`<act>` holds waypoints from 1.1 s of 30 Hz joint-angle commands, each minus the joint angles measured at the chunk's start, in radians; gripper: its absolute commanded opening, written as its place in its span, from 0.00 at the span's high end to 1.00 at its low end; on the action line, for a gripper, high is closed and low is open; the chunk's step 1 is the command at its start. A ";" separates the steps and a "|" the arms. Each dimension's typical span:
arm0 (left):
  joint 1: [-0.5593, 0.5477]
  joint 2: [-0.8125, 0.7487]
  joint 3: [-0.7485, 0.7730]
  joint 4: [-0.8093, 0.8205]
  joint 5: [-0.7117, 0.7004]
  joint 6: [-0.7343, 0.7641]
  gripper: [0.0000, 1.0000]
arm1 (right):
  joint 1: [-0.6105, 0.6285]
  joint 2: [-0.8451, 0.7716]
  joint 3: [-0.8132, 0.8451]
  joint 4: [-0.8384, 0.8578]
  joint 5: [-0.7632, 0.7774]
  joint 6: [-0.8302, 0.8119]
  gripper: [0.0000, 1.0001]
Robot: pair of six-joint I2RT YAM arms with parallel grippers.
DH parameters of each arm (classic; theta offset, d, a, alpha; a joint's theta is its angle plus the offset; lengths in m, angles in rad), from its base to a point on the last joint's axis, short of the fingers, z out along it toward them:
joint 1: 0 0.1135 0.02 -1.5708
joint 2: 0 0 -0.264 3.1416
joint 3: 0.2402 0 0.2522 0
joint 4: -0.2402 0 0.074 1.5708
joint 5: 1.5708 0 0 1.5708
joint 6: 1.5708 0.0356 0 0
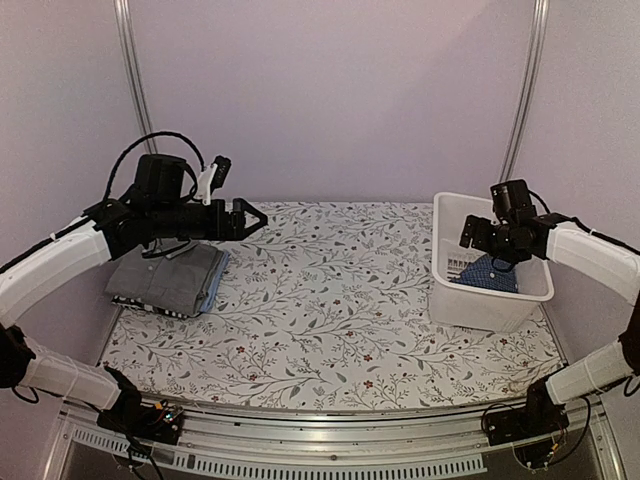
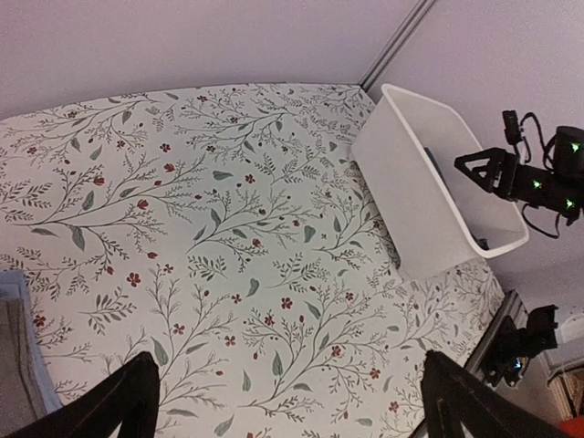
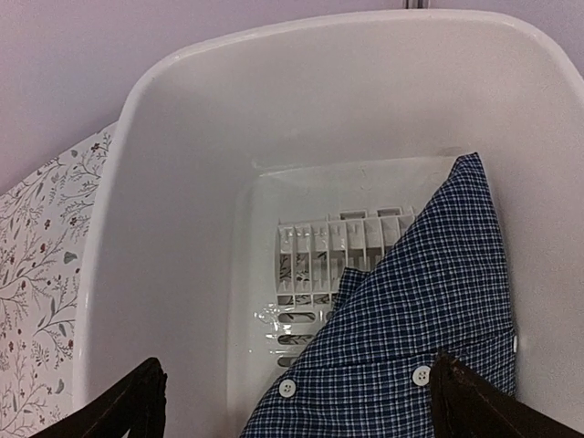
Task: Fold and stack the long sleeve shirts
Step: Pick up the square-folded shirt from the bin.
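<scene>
The right gripper (image 3: 301, 403) hangs directly above the white basket (image 3: 173, 182), pointing down into it, with its jaws spread wide and nothing between them. This stance is judged to be preparation for a descent onto cloth, since a wide opening takes in a thick fold. Just below the fingers, inside the basket, lies the dark blue check shirt (image 3: 415, 301). It is bunched against one side wall of the basket, with two white buttons showing along its lower edge, and the slotted basket floor is exposed beside it. The shirt is near the fingers but not touched by them. The left gripper (image 2: 287, 406) is held raised over the floral table (image 1: 330, 300), well apart from the basket, with its jaws likewise wide apart and empty. This is judged to be a waiting position that keeps the arm out of the way. At the table edge opposite the basket rests the stack of folded shirts (image 1: 165, 280), grey on top with a light blue layer beneath. Placing the stack there is judged to reserve the surface between basket and stack for folding.
</scene>
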 commanded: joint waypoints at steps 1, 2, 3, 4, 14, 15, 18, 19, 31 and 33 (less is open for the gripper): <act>-0.006 -0.026 -0.008 0.019 0.020 0.024 0.00 | -0.058 0.099 -0.014 -0.021 -0.021 0.018 0.01; -0.006 -0.026 -0.006 0.020 0.023 0.025 0.00 | -0.067 0.128 -0.008 -0.024 -0.008 0.015 0.01; -0.007 -0.026 -0.003 0.019 0.025 0.025 0.00 | -0.076 0.165 -0.002 -0.032 0.006 0.010 0.02; -0.007 -0.027 -0.001 0.018 0.029 0.026 0.00 | -0.085 0.188 0.007 -0.045 0.026 0.007 0.02; -0.006 -0.038 -0.010 0.027 0.041 0.031 0.00 | -0.126 0.437 0.060 -0.059 0.046 0.009 0.05; -0.008 -0.038 -0.008 0.028 0.042 0.030 0.00 | -0.126 0.457 0.067 -0.054 0.031 0.009 0.08; -0.007 -0.040 -0.002 0.026 0.042 0.028 0.00 | -0.126 0.510 0.078 -0.029 0.004 0.009 0.18; -0.005 -0.041 0.001 0.025 0.041 0.028 0.00 | -0.126 0.515 0.076 -0.021 -0.002 0.010 0.23; -0.006 -0.041 0.011 0.013 0.031 0.018 0.00 | -0.126 0.335 0.182 -0.067 0.034 -0.029 1.00; -0.006 -0.041 0.009 0.011 0.022 0.017 0.00 | -0.121 0.292 0.213 -0.084 0.033 -0.040 1.00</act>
